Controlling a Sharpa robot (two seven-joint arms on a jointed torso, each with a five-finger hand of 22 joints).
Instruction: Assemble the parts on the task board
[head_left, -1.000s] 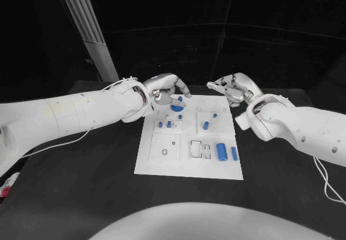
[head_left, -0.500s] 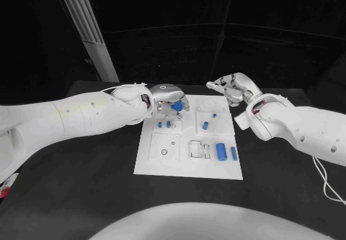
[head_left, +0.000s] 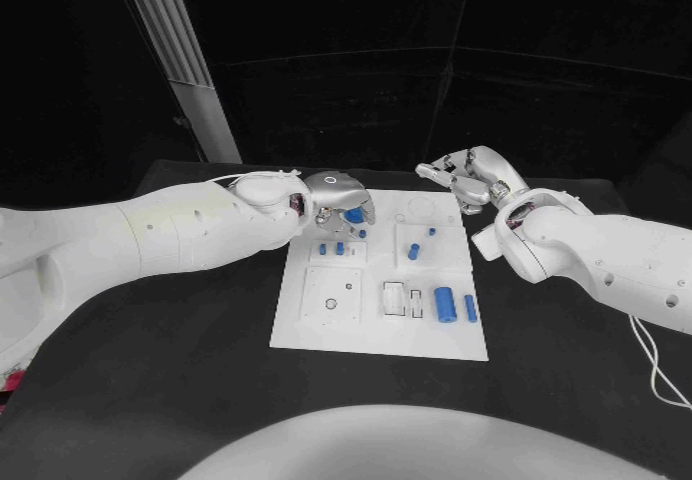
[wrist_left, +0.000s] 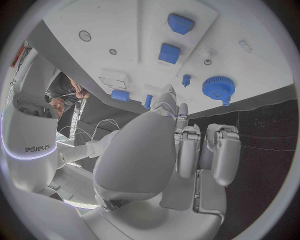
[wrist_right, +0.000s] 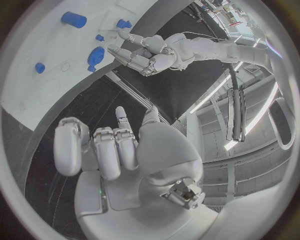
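Left silver hand (head_left: 335, 203) has swung down over round blue knob (wrist_left: 218, 88) at white board's (head_left: 368, 335) far end, fingers loosely curled, empty. Right hand (head_left: 469, 178) curled, empty. Risk: misjudged reach nudges knob.

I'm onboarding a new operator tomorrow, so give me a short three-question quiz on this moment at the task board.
1. True or false: the left hand holds a blue part.
2. Which hand is over the task board? A) left B) right C) both
3. Fill in: in the left wrist view, the round toothed blue part lies near the board's ____.

Key
1. False. In the left wrist view its fingers have nothing between them.
2. A. The right hand is past the board's far right corner, over the black table.
3. Edge, next to the table.
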